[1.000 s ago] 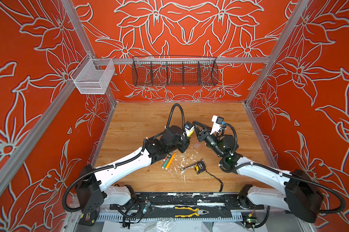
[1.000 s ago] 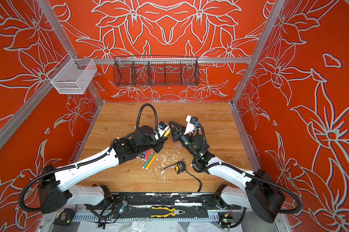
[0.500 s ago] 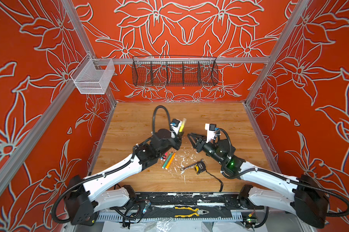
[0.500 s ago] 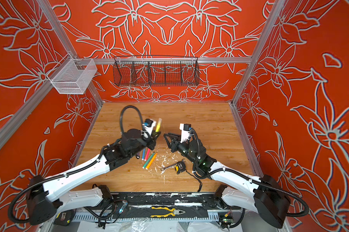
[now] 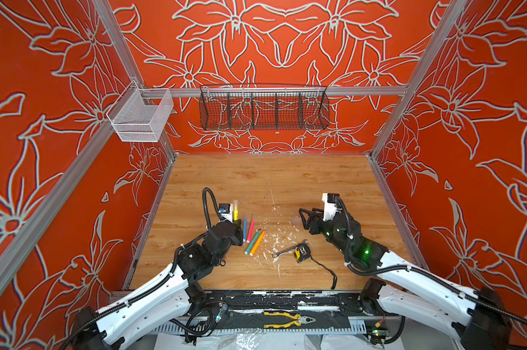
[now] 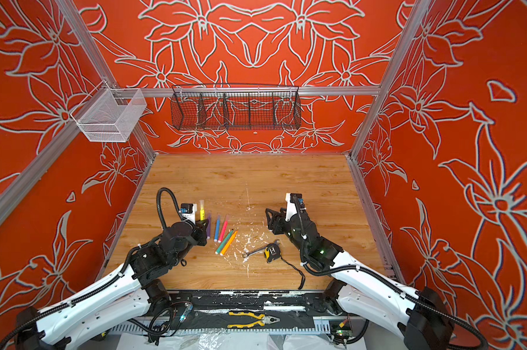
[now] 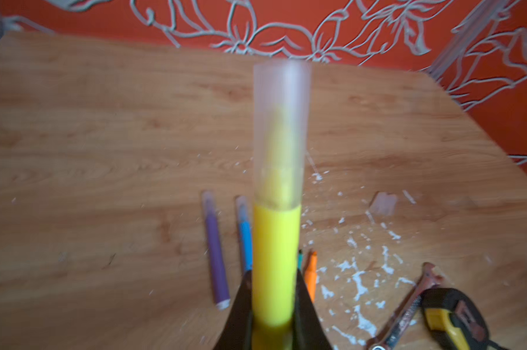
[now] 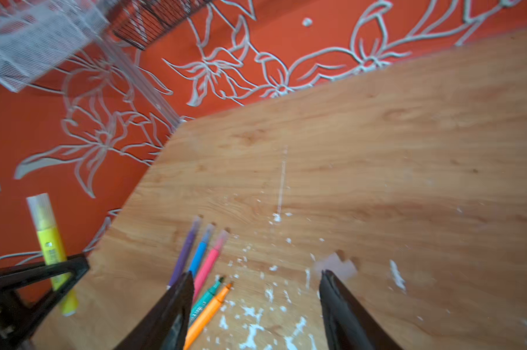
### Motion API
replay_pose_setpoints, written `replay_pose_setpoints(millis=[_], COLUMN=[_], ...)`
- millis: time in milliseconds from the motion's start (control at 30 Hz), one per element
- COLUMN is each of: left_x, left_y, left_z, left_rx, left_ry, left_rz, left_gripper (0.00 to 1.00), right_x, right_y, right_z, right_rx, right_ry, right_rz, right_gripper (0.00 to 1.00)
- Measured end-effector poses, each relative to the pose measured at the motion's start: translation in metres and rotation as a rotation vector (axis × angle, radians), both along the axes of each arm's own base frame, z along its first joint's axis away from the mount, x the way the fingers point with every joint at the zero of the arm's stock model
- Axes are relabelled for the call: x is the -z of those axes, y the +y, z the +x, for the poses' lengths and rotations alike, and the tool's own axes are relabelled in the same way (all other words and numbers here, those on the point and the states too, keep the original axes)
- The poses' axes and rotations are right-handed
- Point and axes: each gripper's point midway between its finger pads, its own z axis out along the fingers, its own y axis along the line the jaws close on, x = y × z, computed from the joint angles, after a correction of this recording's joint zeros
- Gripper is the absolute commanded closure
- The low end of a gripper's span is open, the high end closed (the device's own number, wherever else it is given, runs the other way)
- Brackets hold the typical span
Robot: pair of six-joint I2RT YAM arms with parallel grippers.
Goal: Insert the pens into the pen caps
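Yellow pen (image 7: pixel 274 266), wearing a clear whitish cap (image 7: pixel 281 127), sits clamped in left jaws; right jaws gape.

1. The left gripper (image 6: pixel 202 225) clamps the yellow pen (image 6: pixel 201 212) upright, with a clear cap (image 6: pixel 201 202) on its top end.
2. Just right of it, the purple pen (image 6: pixel 208 227), blue pen (image 6: pixel 217 228) and pink pen (image 6: pixel 223 228) lie side by side on the table (image 6: pixel 256 175); the green pen (image 6: pixel 225 241) and orange pen (image 6: pixel 229 242) lie slightly nearer.
3. The right gripper (image 6: pixel 269 220) hangs well to the right, jaws parted.
4. Nearer than it lie a wrench (image 6: pixel 257 251) and a tape measure (image 6: pixel 270 253), the two touching.
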Motion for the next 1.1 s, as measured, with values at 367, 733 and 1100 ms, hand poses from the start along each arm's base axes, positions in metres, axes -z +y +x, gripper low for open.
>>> replay_pose_setpoints(millis=[367,733,1100], left_x=[0.092,0.125,0.137], left_y=[0.04,0.034,0.027], left_z=[0.003,0.018,0.028], left_rx=[-0.225,-0.252,-0.244], left_ry=[0.359,0.488,0.537], left_rz=[-0.063,-0.068,-0.074], left_gripper=[1.0,1.0,0.98], right_x=[0.04,0.047,0.046], right_y=[-0.009,-0.007,-0.015], right_z=[0.006,0.018,0.02], right_rx=[0.048,0.064,0.081], right_ry=[0.116,0.174,0.192], right_rz=[-0.135,-0.157,-0.135], right_gripper=[0.34,0.35,0.36])
